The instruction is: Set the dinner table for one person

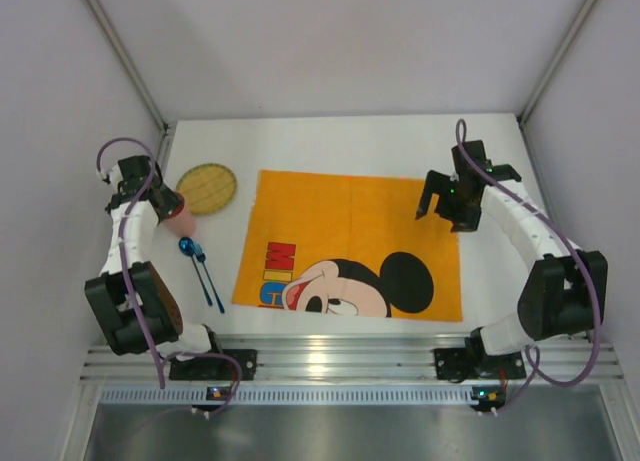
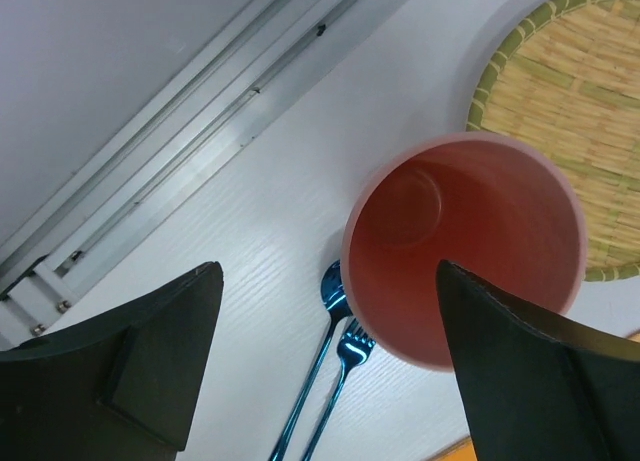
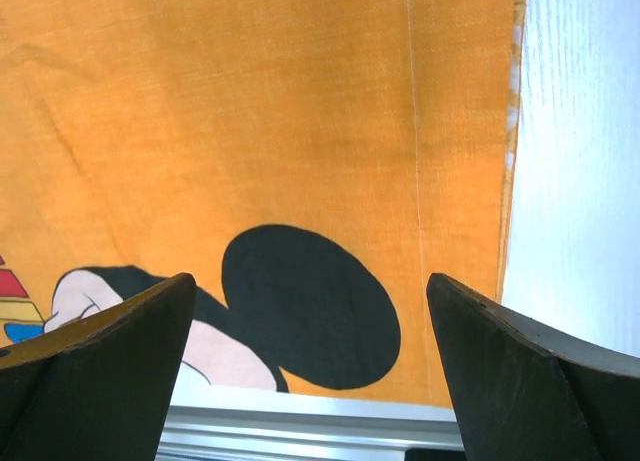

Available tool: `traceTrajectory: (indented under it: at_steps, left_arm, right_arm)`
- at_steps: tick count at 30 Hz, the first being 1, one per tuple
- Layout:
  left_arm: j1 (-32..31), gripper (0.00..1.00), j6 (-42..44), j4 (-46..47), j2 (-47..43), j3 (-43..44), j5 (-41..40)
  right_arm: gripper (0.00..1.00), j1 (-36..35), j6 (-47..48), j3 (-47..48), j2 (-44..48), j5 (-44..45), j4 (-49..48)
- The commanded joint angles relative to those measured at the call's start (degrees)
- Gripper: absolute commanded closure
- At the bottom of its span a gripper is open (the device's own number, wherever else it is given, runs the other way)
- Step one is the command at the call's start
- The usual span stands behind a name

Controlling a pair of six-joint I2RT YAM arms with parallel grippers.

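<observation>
The dinner table [image 1: 340,141] is a white tabletop with an orange Mickey Mouse mat [image 1: 350,241] at its middle. A pink cup [image 1: 183,220] stands upright left of the mat. My left gripper [image 1: 166,207] hovers just over the cup, open. In the left wrist view the cup [image 2: 465,246] lies close to the right finger, my left gripper [image 2: 328,271] holding nothing. A blue spoon [image 2: 330,326] and blue fork [image 2: 345,366] lie side by side beside the cup. My right gripper [image 1: 433,203] is open and empty above the mat's right part [image 3: 300,131].
A round woven bamboo plate [image 1: 207,187] lies beyond the cup and shows in the left wrist view [image 2: 570,91]. The spoon and fork [image 1: 203,269] lie near the left arm. A ribbed aluminium rail [image 1: 320,356] edges the near side. Grey walls enclose the table.
</observation>
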State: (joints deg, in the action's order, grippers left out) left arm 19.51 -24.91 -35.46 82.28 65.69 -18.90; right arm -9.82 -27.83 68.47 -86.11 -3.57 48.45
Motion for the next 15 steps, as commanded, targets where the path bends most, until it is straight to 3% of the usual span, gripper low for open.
traceTrajectory:
  at_steps: [1,5,6,9,10,15]
  left_arm:
    - [0.7,0.08,-0.9,11.0,0.7,-4.2,4.0]
    - [0.8,0.32,-2.7,14.8,2.6,-5.6,4.7]
    - [0.7,0.49,-3.1,15.1,3.1,-5.4,4.7]
    - [0.8,0.80,-2.7,16.0,4.8,-3.8,5.1]
    - [0.7,1.00,-2.7,14.8,5.3,-3.1,4.8]
    - [0.1,1.00,-1.5,10.1,3.0,3.3,7.0]
  right_arm:
    - [0.00,-0.7,2.3,1.6,3.5,-0.4,5.4]
    - [0.00,-0.8,3.0,-0.9,5.2,-0.4,5.8]
    - [0.00,-0.8,3.0,-2.2,5.7,-0.6,5.6]
    - [0.00,-0.8,3.2,-5.7,6.0,-0.8,3.8]
    - [0.00,-0.8,3.1,-6.9,5.8,-0.8,3.0]
    - [0.00,-1.9,2.5,-13.7,1.2,-2.5,-6.6]
